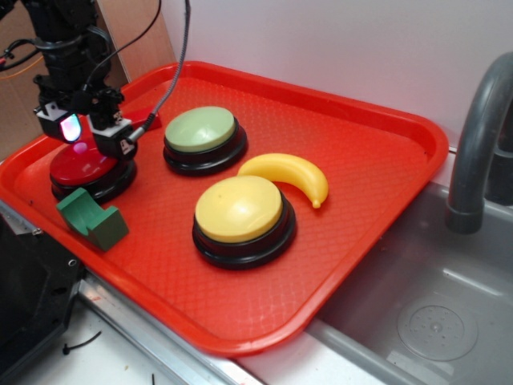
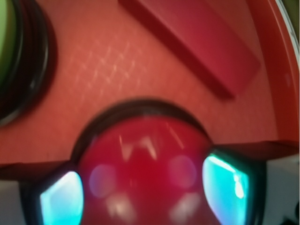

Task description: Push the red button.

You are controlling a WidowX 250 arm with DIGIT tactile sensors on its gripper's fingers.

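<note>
The red button, a dark-red dome on a black base, sits at the left end of the red tray. My gripper hangs right over it, open, with one finger on each side of the dome's top. In the wrist view the red button fills the lower middle. The glowing cyan pads stand wide apart on either side of my gripper. Nothing is held. The fingers are very close to the dome; I cannot tell whether they touch it.
A green button and a larger yellow button stand to the right, with a banana beside them. A green block lies in front of the red button. A flat red block lies behind it. A sink and faucet are at the right.
</note>
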